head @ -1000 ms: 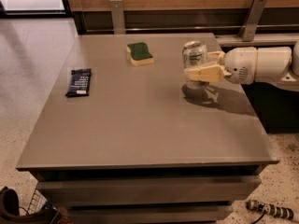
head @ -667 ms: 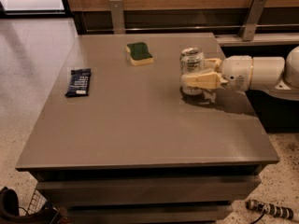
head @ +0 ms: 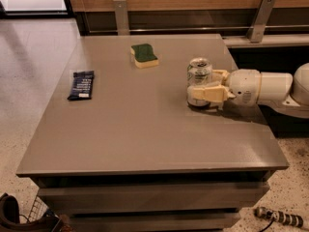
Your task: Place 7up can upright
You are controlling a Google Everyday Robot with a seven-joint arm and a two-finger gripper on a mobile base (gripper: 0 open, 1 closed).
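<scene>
– Silvery aluminium with a whitish label: is that the 7up can (head: 199, 76)?

– Yes. It stands upright on the grey table (head: 145, 134), base flat on the top, at about 3 o'clock from the table's middle, near the right edge.

– And the gripper (head: 205, 85)?

– Right at the can. The white arm (head: 260, 87) reaches in from 3 o'clock, low over the surface. Its cream fingers (head: 207, 93) clasp the can's lower half, one on the near side and one on the far side, pressed against it.

– So it has hold of the can?

– It looks so; I see no gap between finger and can.

– Anything else on the table?

– A green-and-yellow sponge (head: 144, 55) at 12 o'clock, well apart from the can, and a dark packet (head: 81, 84) lying flat at 9 o'clock, near the left edge.
</scene>
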